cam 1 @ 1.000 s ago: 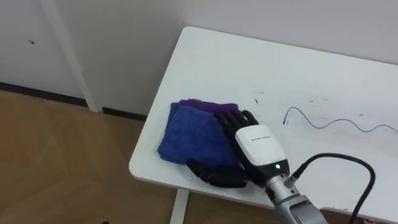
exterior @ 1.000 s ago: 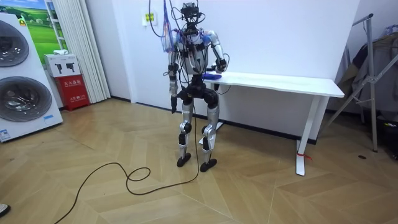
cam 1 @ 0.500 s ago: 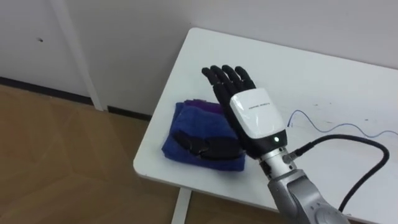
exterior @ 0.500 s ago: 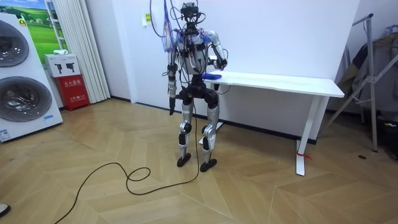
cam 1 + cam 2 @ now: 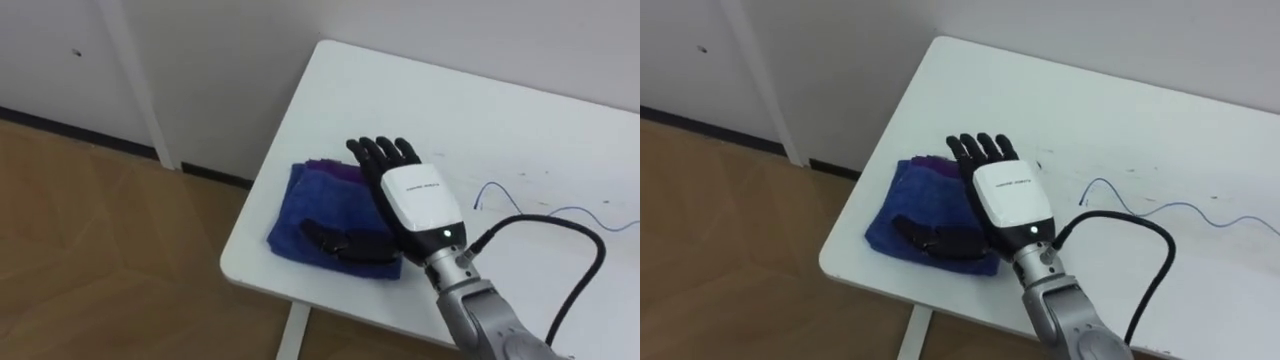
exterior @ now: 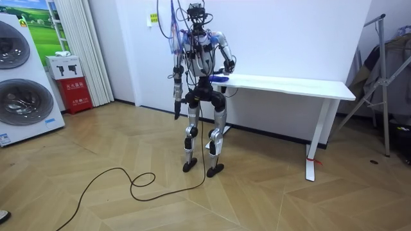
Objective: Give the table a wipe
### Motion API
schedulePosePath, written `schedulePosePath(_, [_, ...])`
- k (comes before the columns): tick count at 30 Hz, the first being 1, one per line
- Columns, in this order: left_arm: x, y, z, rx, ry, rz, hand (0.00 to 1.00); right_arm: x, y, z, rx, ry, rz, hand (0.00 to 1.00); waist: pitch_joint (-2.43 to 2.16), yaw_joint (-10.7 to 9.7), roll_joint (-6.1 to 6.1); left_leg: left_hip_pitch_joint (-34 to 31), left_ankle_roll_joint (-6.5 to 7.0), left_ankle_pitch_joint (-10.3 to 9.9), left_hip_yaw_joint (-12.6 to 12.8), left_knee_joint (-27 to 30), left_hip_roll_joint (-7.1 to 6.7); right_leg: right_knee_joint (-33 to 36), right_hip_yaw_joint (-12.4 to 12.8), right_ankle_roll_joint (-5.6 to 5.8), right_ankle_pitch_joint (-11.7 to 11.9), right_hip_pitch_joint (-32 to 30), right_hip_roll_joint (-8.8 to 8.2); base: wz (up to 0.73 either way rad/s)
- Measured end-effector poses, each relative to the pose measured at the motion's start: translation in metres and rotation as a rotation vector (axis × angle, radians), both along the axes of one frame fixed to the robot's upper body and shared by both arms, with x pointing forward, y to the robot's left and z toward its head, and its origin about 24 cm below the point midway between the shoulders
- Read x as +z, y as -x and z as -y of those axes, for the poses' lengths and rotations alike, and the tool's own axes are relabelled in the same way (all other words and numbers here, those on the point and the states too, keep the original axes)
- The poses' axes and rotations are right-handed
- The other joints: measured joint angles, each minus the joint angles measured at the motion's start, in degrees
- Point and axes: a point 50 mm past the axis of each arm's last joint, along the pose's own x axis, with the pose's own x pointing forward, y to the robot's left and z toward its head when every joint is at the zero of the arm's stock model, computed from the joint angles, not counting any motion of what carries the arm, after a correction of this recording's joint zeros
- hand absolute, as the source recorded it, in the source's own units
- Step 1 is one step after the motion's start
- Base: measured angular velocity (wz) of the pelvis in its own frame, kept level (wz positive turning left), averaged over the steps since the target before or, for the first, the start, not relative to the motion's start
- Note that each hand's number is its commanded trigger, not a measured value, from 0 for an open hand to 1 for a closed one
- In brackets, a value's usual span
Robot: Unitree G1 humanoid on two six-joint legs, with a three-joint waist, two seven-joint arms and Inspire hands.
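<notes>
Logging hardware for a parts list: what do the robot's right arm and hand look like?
The right hand has black fingers, a white back plate with small dark print and a green light. Its forearm is grey metal, with a black cable looping off.

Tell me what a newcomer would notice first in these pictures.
The robot's right hand, fingers straight, is held above a folded blue cloth at the white table's near left corner. Further right on it runs a wavy blue pen line. The left hand hangs by the robot's hip.
</notes>
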Motion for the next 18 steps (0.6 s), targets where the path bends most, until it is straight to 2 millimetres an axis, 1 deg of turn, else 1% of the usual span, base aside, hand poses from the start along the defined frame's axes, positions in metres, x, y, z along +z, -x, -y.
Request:
schedulePosePath(3, [-0.001, 0.005, 0.0, -0.006, -0.001, -0.029, 0.0, -0.01, 0.001, 0.005, -0.014, 0.021, -0.05, 0.0, -0.03, 0.6, -0.42, -0.2, 0.0, 0.0, 0.0, 0.0, -0.01, 0.0, -0.1, 0.0, 0.0, -0.1, -0.02, 0.0])
schedulePosePath(5, [-0.001, 0.008, -0.001, -0.034, -0.009, -0.047, 0.0, -0.015, 0.003, 0.007, -0.021, 0.035, -0.081, 0.0, -0.04, 0.8, -0.42, -0.2, 0.0, 0.0, -0.1, 0.1, -0.03, 0.0, -0.3, 0.0, 0.0, 0.0, -0.07, 0.07])
schedulePosePath(7, [0.0, 0.009, -0.002, -0.056, -0.016, -0.053, 0.0, -0.021, 0.005, 0.01, -0.024, 0.058, -0.112, 0.0, -0.04, 0.8, -0.42, -0.4, 0.0, 0.0, -0.4, 0.1, -0.04, 0.0, -1.2, 0.0, 0.0, 0.0, -0.16, 0.12])
schedulePosePath(9, [0.0, 0.011, -0.004, -0.071, -0.023, -0.069, 0.0, -0.029, 0.007, 0.013, -0.043, 0.072, -0.139, 0.0, -0.07, 0.8, -0.33, -0.6, 0.0, 0.0, -1.2, 0.3, -0.06, 0.0, -1.5, 0.0, 0.0, 0.2, -0.17, 0.16])
schedulePosePath(15, [0.0, 0.014, -0.004, -0.091, -0.028, -0.088, 0.0, -0.037, 0.01, 0.015, -0.054, 0.094, -0.145, 0.0, -0.17, 0.7, -0.06, 0.2, -0.02, 0.0, -1.5, 0.4, -0.24, -0.9, -1.6, 0.02, 0.0, 1.7, -0.18, 0.04])
schedulePosePath(18, [0.0, 0.013, -0.004, -0.107, -0.032, -0.088, 0.0, -0.039, 0.011, 0.015, -0.063, 0.094, -0.153, 0.0, -0.41, 0.7, 0.17, 0.3, -0.02, 0.0, -1.6, 0.4, -0.3, -0.9, -1.6, 0.03, 0.0, 1.9, -0.25, 0.01])
